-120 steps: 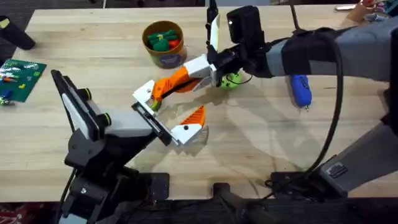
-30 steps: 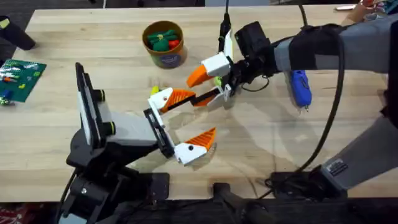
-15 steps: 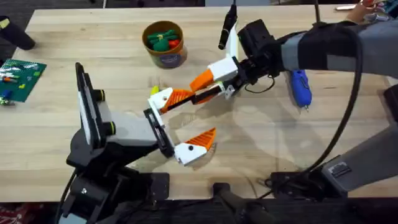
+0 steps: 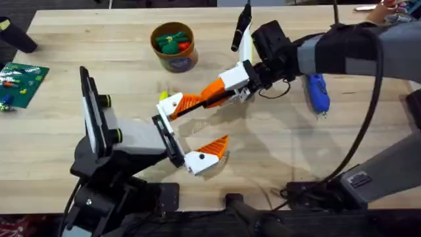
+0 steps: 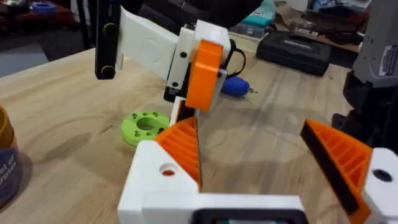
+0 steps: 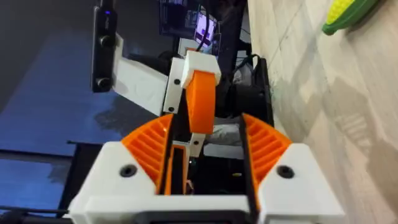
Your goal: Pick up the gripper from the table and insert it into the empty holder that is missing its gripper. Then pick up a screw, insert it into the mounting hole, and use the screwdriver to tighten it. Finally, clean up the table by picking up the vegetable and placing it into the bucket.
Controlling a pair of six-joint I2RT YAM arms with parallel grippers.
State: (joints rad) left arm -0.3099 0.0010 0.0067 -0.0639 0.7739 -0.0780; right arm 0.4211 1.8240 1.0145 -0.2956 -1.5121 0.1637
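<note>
R gripper (image 4: 227, 92) reaches across mid-table, jaws still apart around the orange-padded gripper finger (image 4: 191, 101), which sits at the holder (image 4: 135, 135) bracket's far end; its seat is in plain view. L gripper (image 5: 261, 162) jaws wide apart, nothing between. Blue screwdriver (image 4: 317, 93) lies partly under R arm. Bucket (image 4: 173, 46) at far side holds toy veg. Corn (image 6: 349, 14) cut off at frame edge.

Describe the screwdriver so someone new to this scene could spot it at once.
Look at the right side of the wooden table, just beyond the right arm's grey sleeve. The screwdriver lies flat there: short, chunky, the one bright blue thing among orange-and-white parts.
</note>
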